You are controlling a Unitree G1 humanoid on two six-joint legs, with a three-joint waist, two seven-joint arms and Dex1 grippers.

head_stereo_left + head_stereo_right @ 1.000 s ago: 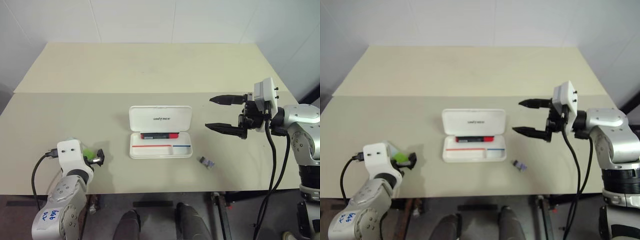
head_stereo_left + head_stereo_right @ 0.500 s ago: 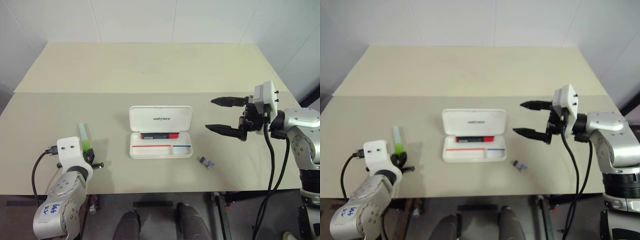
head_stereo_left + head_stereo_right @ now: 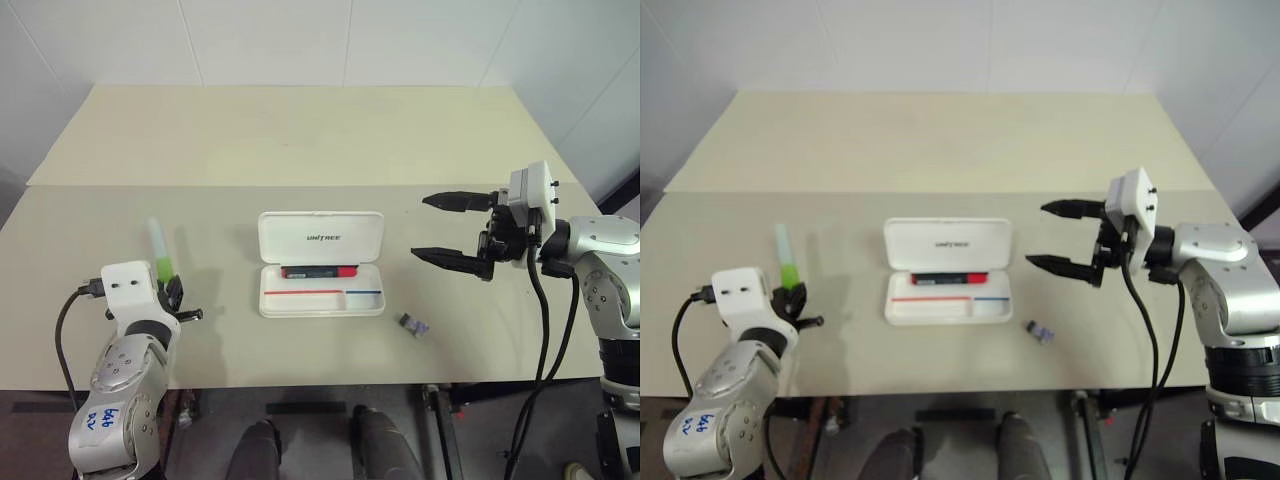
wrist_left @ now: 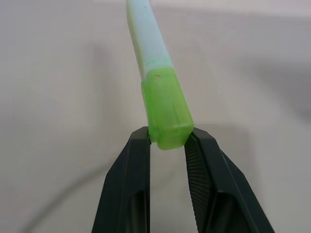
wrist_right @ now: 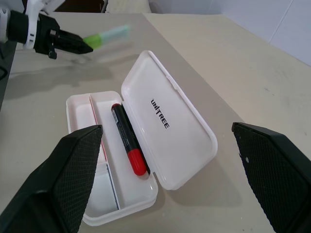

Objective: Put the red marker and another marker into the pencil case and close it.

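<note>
In the left eye view the pencil case lay open in the middle of the worktop, lid flat toward the far side, with the red marker already lying in the tray along the hinge. Well to its left, the left gripper pinched the bright green cap of the green marker, whose pale barrel pointed away toward the far edge. On the right, the right gripper hung above the worktop with its 2 fingers spread wide and nothing between them; a small dark object sat on the worktop near the case's right corner. The left wrist view gave what the head cameras could not: both black fingers pressed against the cap end of the green marker, the barrel running straight away from the camera. The right wrist view showed the "UNITREE" print on the lid and the red cap of the red marker at the nearer end, the left gripper with the marker in the distance. Compared with 1 second earlier, the left gripper had narrowed onto the marker, and the marker, then mostly hidden behind the wrist, now showed lengthwise ahead of it; the right gripper had stayed put.
</note>
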